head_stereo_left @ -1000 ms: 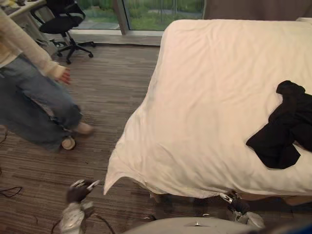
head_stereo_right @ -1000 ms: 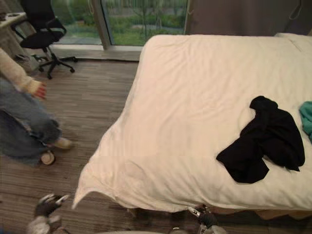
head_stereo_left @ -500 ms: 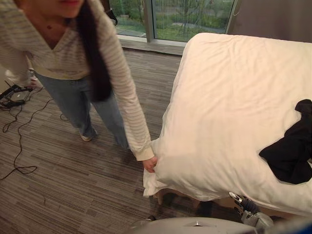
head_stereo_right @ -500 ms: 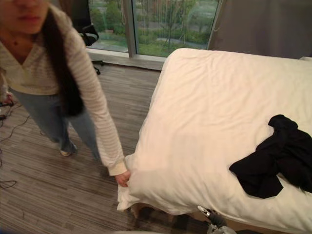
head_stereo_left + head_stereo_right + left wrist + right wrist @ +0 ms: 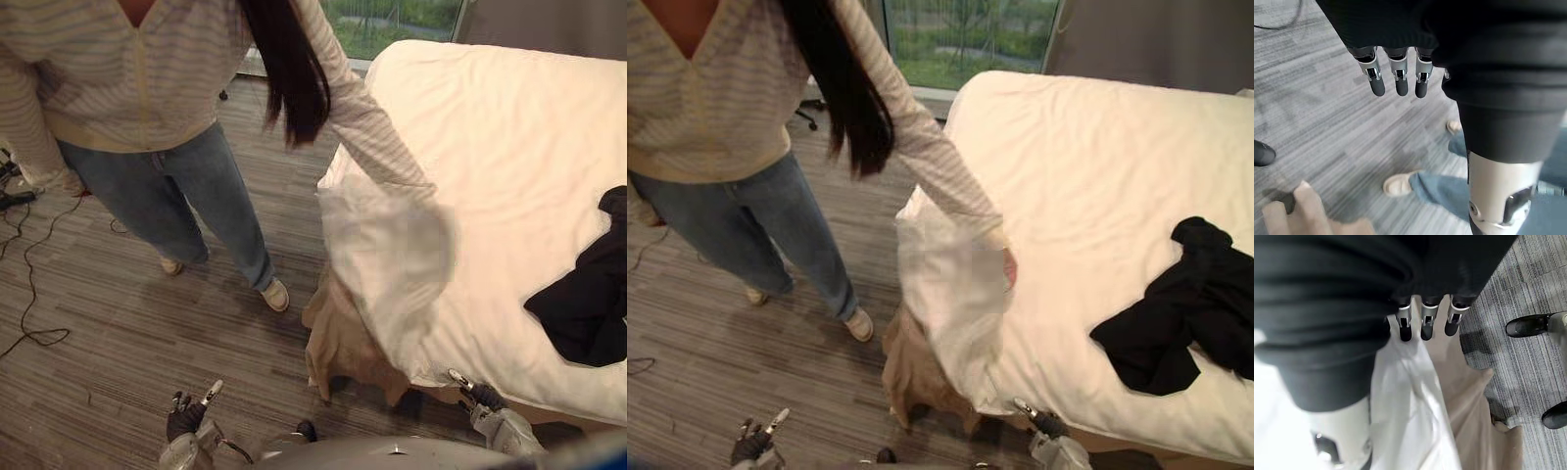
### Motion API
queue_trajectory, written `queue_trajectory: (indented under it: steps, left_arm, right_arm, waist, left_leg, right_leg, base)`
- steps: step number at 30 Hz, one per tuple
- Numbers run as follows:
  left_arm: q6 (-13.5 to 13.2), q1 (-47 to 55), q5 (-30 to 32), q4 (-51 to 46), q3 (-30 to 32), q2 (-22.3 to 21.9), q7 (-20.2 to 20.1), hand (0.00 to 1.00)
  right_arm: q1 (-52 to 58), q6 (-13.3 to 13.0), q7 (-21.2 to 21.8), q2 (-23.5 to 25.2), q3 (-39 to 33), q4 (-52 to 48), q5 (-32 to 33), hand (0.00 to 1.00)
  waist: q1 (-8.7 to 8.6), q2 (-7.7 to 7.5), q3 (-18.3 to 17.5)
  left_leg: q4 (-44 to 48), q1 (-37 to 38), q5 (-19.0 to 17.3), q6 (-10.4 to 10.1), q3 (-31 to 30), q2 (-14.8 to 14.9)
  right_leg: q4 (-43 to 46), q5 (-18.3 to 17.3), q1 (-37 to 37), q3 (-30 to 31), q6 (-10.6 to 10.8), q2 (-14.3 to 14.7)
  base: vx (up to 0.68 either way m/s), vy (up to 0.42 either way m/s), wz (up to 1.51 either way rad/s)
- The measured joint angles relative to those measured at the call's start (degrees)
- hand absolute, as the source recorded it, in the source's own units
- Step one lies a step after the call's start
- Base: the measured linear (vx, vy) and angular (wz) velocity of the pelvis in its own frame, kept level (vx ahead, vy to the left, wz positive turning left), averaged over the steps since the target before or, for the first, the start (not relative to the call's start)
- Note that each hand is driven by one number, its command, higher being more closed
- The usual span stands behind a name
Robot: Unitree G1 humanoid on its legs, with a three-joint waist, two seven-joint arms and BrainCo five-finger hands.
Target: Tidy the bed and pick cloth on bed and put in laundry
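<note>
The left hand is held low at the robot's left side, its fingers extended straight and slightly apart, with nothing gripped. The right hand is held low at the right side, its fingers likewise straight and relaxed, empty.

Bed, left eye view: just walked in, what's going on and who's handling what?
A person stands at the bed's near corner and holds the white cover lifted there, baring a tan layer underneath. The black cloth lies on the bed, with neither hand on it. The robot's left hand and right hand sit low by the foot of the bed, fingers straight, holding nothing.
</note>
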Motion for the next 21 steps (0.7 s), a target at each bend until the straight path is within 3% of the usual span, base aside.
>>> queue_trajectory:
  steps: [4, 8, 13, 15, 21]
  left_arm:
    - [-2.1, 0.0, -0.2, -7.7, 0.6, 3.1, 0.8, 0.00]
    - [-6.0, -2.8, 1.5, -18.3, 0.4, 8.7, 1.2, 0.00]
    - [-7.9, -7.6, 14.5, -27.8, -4.4, 13.0, 6.2, 0.00]
    - [-8.3, -8.9, 23.5, -33.8, -8.9, 14.3, 8.0, 0.00]
    - [-10.7, -13.5, 38.0, -38.4, -20.6, 16.2, 5.7, 0.00]
  right_arm:
    - [0.0, 2.2, -0.1, -0.1, -0.1, -1.9, 0.1, 0.00]
    - [-0.1, 3.6, 0.0, -0.5, -0.2, -3.8, 1.8, 0.00]
    - [0.1, 4.9, 0.7, -0.7, -0.1, -6.0, 2.4, 0.00]
    - [0.2, 5.2, 0.6, -0.7, 0.0, -6.5, 2.4, 0.00]
    - [2.5, 5.4, -1.7, -0.2, 0.8, -7.6, 2.4, 0.00]
  waist:
    - [0.06, 0.08, 0.2]
    - [-0.56, 0.85, 0.6]
    - [-0.76, 0.85, 0.6]
    - [-0.75, 1.00, 0.6]
    - [-2.58, 1.65, 0.2]
  left_leg:
    - [0.0, 0.5, 0.0, 0.0, 1.0, 0.3]
    - [-0.1, 0.9, 0.0, 0.0, 1.6, 0.4]
    - [-0.1, 1.0, -0.1, 0.1, 3.3, 0.4]
    - [-0.1, 0.9, -0.6, -0.1, 4.7, 0.5]
    - [0.0, 1.0, -0.8, 0.1, 6.1, 0.6]
  right_leg:
    - [-0.1, 0.2, 0.3, 0.2, -0.2, 0.1]
    - [-0.1, 0.7, 0.3, 0.7, -0.2, 0.2]
    - [-1.0, 1.8, -0.1, 2.0, -0.2, 0.3]
    - [-1.1, 1.9, -1.2, 3.7, -0.4, 0.7]
    - [-2.0, 2.5, -1.5, 5.5, -0.3, 1.1]
  base:
    - [-0.02, -0.012, -0.07]
    - [-0.07, -0.002, -0.07]
    - [-0.08, 0.010, -0.15]
    - [-0.07, 0.010, -0.30]
    - [0.04, 0.000, -0.17]
